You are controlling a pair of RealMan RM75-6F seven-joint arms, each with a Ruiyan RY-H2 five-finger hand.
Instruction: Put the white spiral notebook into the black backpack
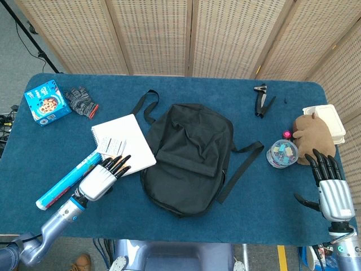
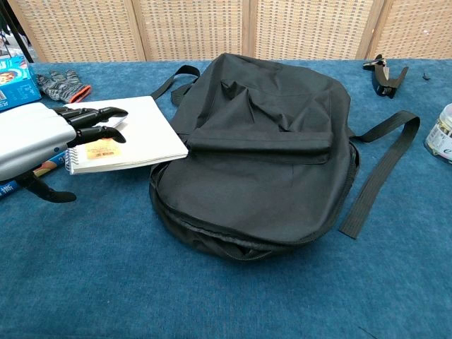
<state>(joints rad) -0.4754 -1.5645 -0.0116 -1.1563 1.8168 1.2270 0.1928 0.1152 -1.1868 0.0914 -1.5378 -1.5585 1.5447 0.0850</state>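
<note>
Left hand (image 1: 103, 179), silver-backed with black fingers (image 2: 95, 114) spread and holding nothing, reaches over the lower corner of the white spiral-bound notebook (image 1: 125, 141) at left of centre. The notebook lies propped up, bearing a small card and an orange label, its right edge just beside the black fabric backpack (image 1: 189, 156). Right hand (image 1: 329, 184), lower right, fingers apart, empty.

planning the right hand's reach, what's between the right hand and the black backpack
Bare blue cloth and the backpack's loose strap; head view shows it between the right hand and black backpack.

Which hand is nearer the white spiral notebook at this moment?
Left. The left hand is at the white spiral notebook's near edge, fingers reaching over it. The right hand sits far off at the table's opposite end, beyond the black backpack.
</note>
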